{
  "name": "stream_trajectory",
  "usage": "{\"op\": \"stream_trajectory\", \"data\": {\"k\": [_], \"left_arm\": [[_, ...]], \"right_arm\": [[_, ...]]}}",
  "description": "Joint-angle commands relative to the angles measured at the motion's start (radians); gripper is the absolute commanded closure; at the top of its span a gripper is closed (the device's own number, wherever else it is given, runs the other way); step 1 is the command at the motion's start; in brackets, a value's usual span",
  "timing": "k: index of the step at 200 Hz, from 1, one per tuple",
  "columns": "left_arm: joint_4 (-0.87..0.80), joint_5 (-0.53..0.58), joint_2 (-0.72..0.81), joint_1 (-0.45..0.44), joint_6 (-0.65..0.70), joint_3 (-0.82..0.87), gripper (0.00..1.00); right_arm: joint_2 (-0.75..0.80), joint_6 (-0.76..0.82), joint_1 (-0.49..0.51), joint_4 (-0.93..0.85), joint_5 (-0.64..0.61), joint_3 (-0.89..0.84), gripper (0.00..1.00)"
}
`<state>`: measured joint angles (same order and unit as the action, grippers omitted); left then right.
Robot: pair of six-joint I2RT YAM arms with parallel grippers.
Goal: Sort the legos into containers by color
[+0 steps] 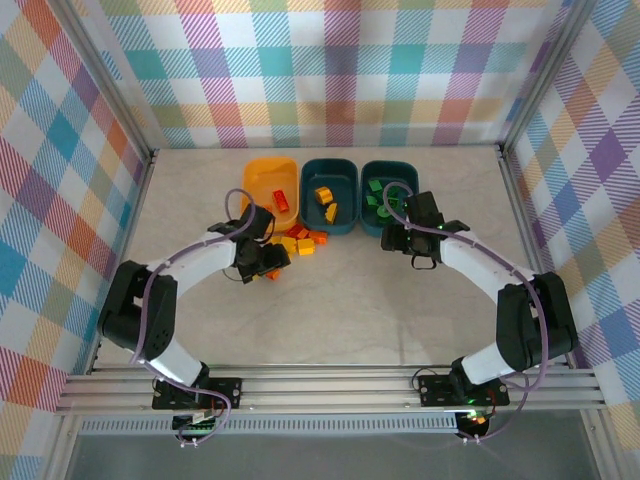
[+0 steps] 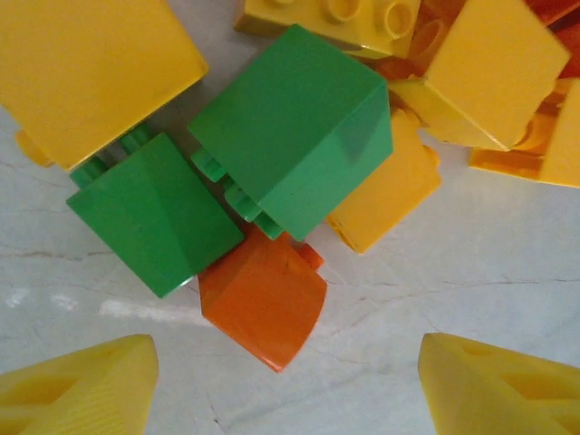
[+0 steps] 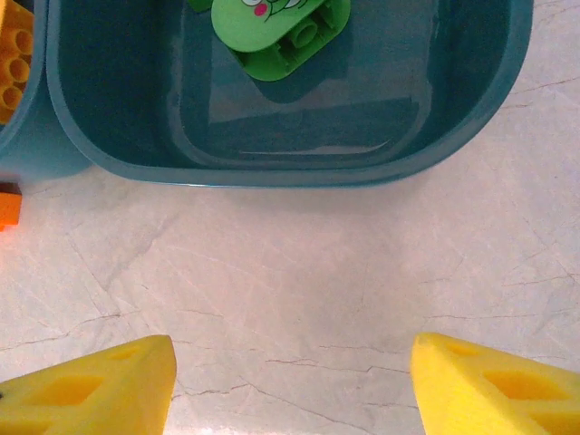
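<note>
A heap of legos lies in front of the containers. In the left wrist view two green bricks rest among yellow bricks, with an orange brick nearest my fingers. My left gripper is open low over the heap's near edge, with the orange brick below its fingers. My right gripper is open and empty over the table, just in front of the right teal tub, which holds a green piece.
Three tubs stand in a row at the back: orange-yellow with a red brick, middle teal with yellow bricks, right teal with green ones. A small orange brick lies by the middle tub. Metal frame posts border the table.
</note>
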<state>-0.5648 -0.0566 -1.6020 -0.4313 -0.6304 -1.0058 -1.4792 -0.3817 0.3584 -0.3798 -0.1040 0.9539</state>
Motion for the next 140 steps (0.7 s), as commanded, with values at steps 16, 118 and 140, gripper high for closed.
{"op": "stream_trajectory", "data": {"k": [16,118,140], "left_arm": [[-0.034,0.196,-0.035,-0.025,0.127,-0.067,0.24],[0.12,0.072,-0.089,-0.075,0.212,-0.033,0.27],[0.123,0.049,-0.101,-0.105,0.196,-0.021,0.28]], "right_arm": [[0.042,-0.024,-0.004,0.063,0.008,-0.004,0.3],[0.048,-0.014,-0.004,0.058,0.0,-0.02,0.29],[0.042,-0.016,-0.004,0.059,0.003,-0.014,0.29]]}}
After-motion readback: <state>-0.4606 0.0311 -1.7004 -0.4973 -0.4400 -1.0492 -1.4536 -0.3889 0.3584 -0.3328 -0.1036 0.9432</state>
